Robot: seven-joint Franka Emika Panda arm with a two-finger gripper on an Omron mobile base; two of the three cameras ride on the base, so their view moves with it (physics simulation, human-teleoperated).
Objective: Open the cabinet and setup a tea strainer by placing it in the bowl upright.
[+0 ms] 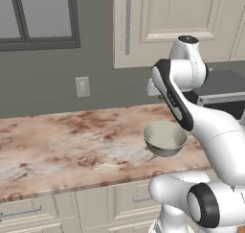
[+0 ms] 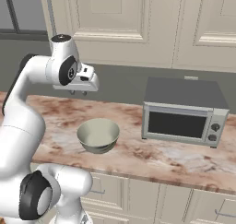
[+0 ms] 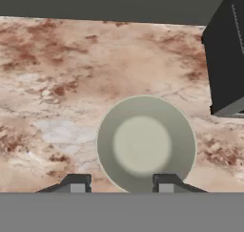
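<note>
The cream cabinet [image 1: 162,26] hangs on the wall above the counter, its door shut and its vertical bar handle [image 1: 128,24] on the left side; it is also up top in the right base view [image 2: 106,25]. The pale grey-green bowl [image 1: 165,138] [image 2: 97,134] [image 3: 145,144] stands empty and upright on the marble counter. My gripper [image 2: 78,92] [image 3: 121,184] hovers above the bowl, pointing down, open with nothing between its fingers. The tea strainer is out of view.
A grey toaster oven [image 2: 182,112] [image 1: 220,88] [image 3: 228,54] stands on the counter to the right of the bowl. A wall outlet [image 1: 82,87] and a window [image 1: 38,16] lie to the left. Cream drawers [image 1: 28,210] run below the counter edge.
</note>
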